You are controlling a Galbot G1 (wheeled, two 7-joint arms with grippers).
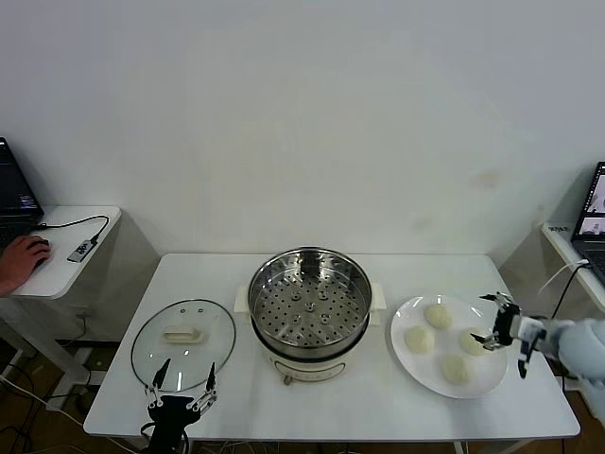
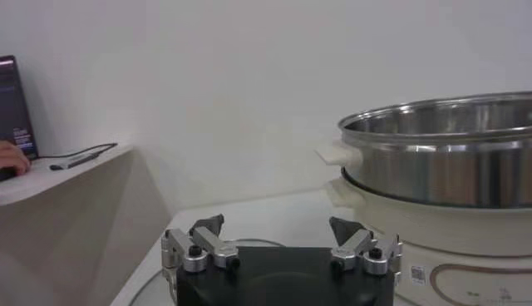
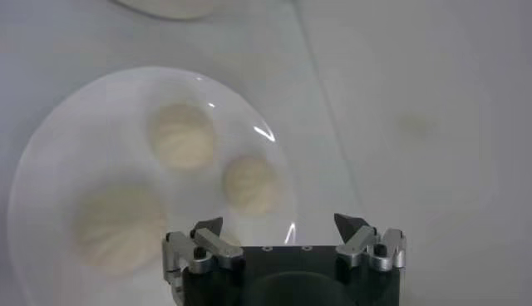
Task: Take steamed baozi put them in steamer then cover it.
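Our right gripper (image 1: 494, 322) hovers open over the buns (image 1: 438, 316) on the plate (image 1: 492, 378). Our left gripper (image 1: 181, 378) waits open by the lid (image 1: 183, 333), beside the steamer (image 1: 309, 295).

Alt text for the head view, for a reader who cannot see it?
The open right hand hovers over a white plate holding four baozi, right of the empty steamer. The open left hand waits by the glass lid.

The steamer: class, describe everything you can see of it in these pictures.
The steamer is a round, shiny steel pot on a cream-white base with side handles, standing upright mid-table. Inside sits a perforated tray with nothing on it. It is uncovered: the glass lid lies flat on the table to the robot's left, apart from it. The plate of baozi lies to its right. Neither claw touches it.
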